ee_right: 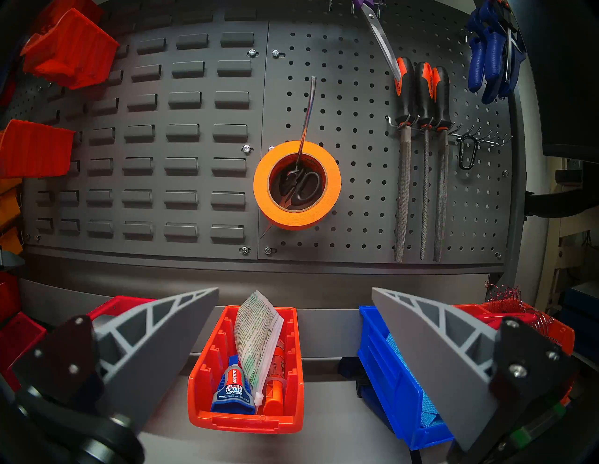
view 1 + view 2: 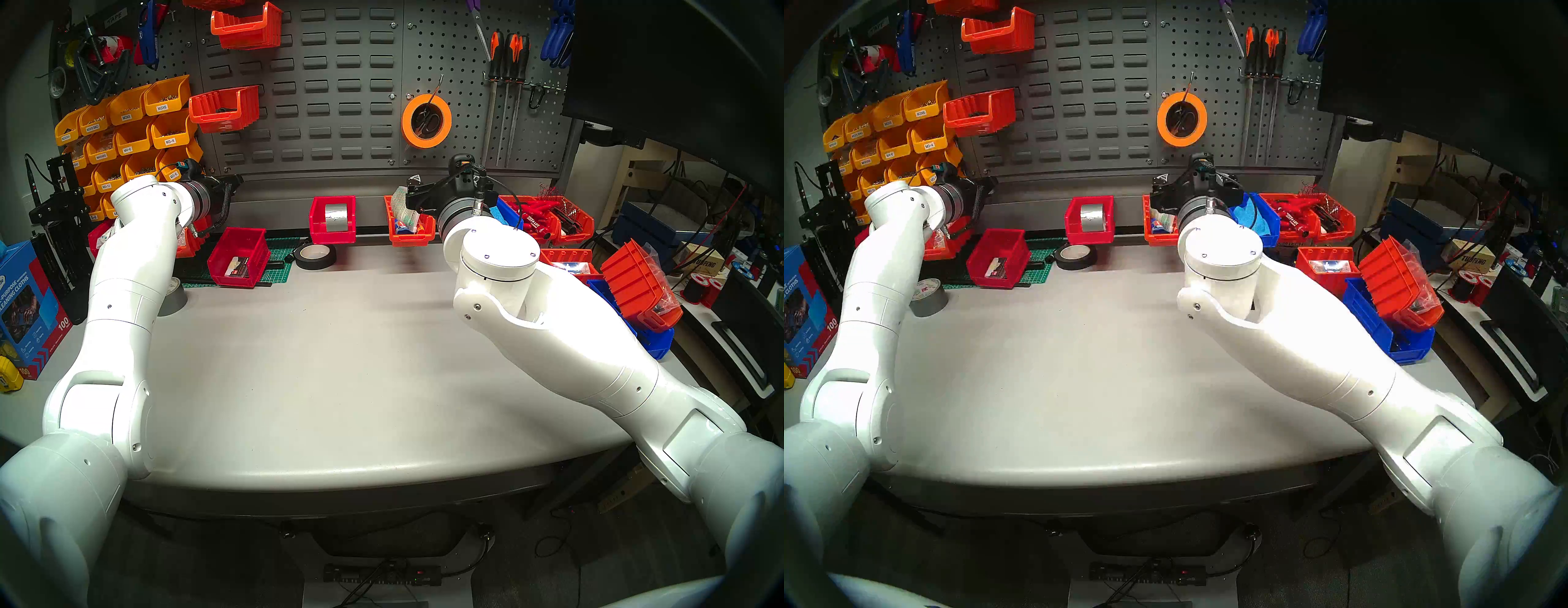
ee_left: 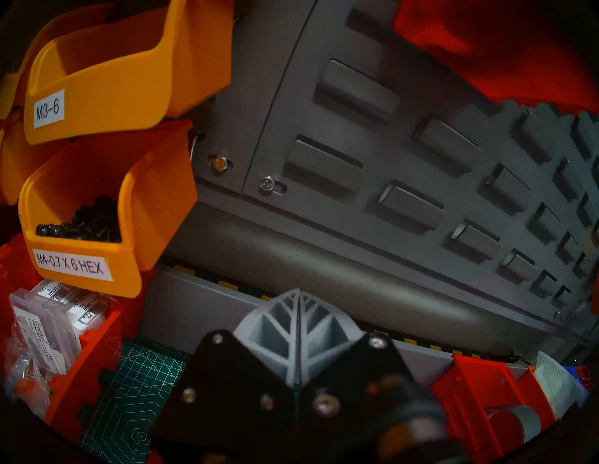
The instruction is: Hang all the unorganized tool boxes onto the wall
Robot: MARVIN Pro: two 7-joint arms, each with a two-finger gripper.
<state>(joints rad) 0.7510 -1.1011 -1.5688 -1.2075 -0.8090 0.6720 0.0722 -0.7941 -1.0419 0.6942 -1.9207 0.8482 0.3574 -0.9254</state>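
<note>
Orange ribbed bin (image 1: 246, 372) sits between the wide right claw (image 1: 295, 350); left claw (image 3: 296, 324) pinched, seemingly empty.

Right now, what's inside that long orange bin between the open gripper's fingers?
The orange bin holds a blue super glue tube, a white-green printed packet and an orange tube. Whatever lies beneath the packet is covered.

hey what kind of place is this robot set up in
Likely a workshop bench: a slotted wall panel with hanging files, labelled yellow screw bins, and red parts bins on a grey table.
</note>
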